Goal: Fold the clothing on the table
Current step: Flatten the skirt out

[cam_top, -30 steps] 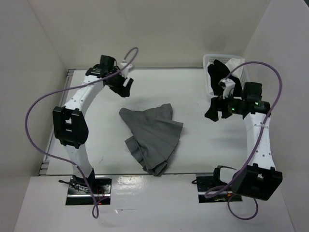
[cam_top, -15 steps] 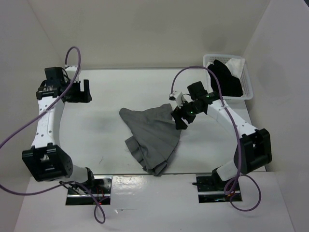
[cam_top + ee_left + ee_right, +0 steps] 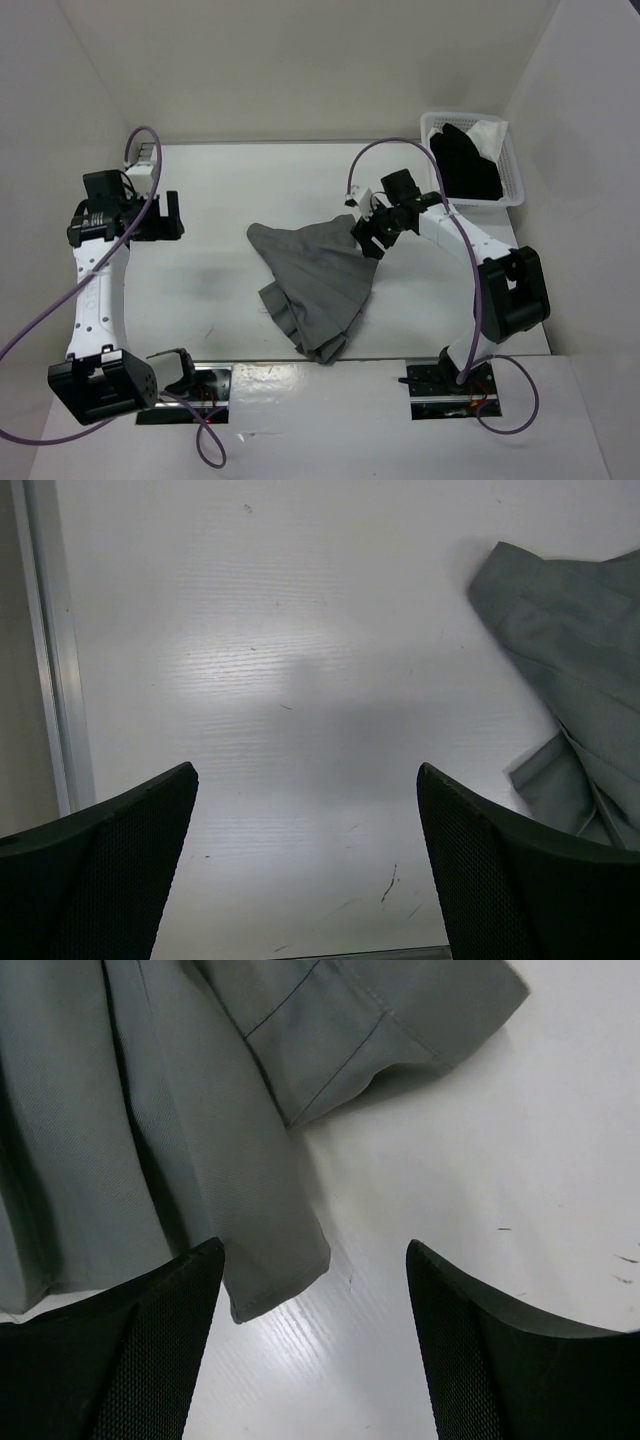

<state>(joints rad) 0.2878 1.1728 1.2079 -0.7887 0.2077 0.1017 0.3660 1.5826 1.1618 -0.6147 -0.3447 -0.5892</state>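
Note:
The clothing, a grey pleated skirt (image 3: 315, 285), lies crumpled in the middle of the white table (image 3: 220, 180). My right gripper (image 3: 366, 240) hovers low over the skirt's upper right corner, open. In the right wrist view a corner of the skirt (image 3: 160, 1110) reaches in between the black fingers (image 3: 130, 1350), which hold nothing; the right gripper (image 3: 315, 1252) stands over the fabric's edge. My left gripper (image 3: 175, 216) is far out to the left, open over bare table. In the left wrist view the left gripper (image 3: 305, 780) is empty and the skirt (image 3: 575, 660) lies away to the right.
A white mesh basket (image 3: 515, 165) at the back right holds a black garment (image 3: 465, 160) and a small white cloth (image 3: 490, 130). A metal rail (image 3: 50, 650) runs along the table's left edge. Purple cables loop off both arms.
The right arm swung in from beside the basket to the skirt's upper right corner. The left arm swung out from the back middle to the table's left side.

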